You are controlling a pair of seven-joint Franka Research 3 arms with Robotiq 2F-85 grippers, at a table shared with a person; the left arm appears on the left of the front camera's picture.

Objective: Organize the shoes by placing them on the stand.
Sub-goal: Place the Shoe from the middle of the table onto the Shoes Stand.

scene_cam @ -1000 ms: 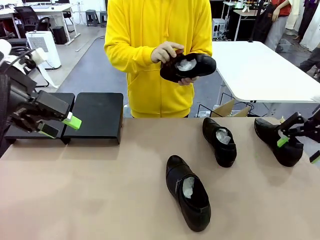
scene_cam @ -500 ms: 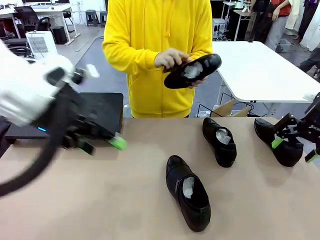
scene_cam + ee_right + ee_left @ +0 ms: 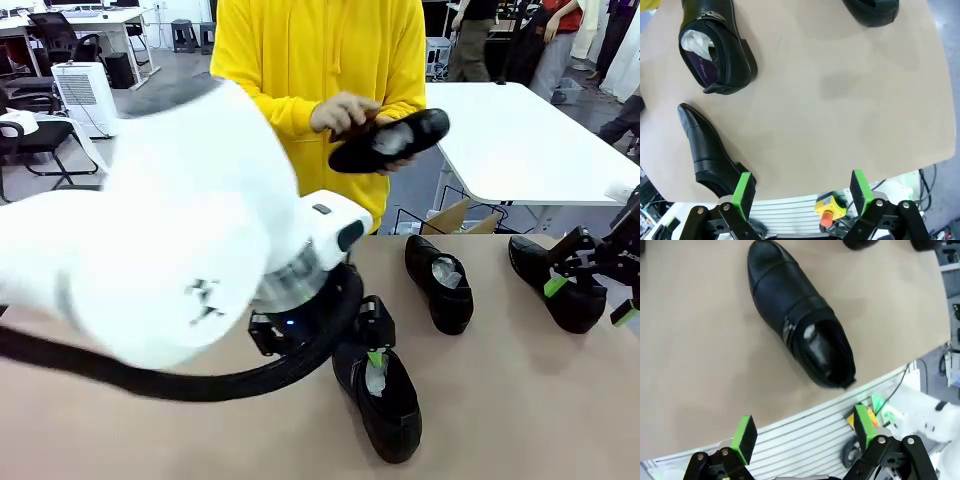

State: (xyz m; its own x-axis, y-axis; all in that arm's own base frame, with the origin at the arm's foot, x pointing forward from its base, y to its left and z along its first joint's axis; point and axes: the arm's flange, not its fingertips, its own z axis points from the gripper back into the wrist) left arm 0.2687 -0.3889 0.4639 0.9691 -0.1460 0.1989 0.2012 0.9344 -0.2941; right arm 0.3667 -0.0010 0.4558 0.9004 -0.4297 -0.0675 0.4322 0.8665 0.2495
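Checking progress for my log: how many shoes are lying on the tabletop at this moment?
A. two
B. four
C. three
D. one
C: the near shoe, the middle shoe and the far-right shoe lie on the tabletop, while the fourth shoe is in the person's hands.

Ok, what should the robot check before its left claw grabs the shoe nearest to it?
1. Left claw open: ok, pads apart.
2. Near shoe between the pads: not ok, it lies ahead of them.
3. Near shoe apart from the middle shoe: ok.
4. Person's hands away from it: ok, they hold another shoe.
5. Right claw out of the way: ok, by the right shoe.
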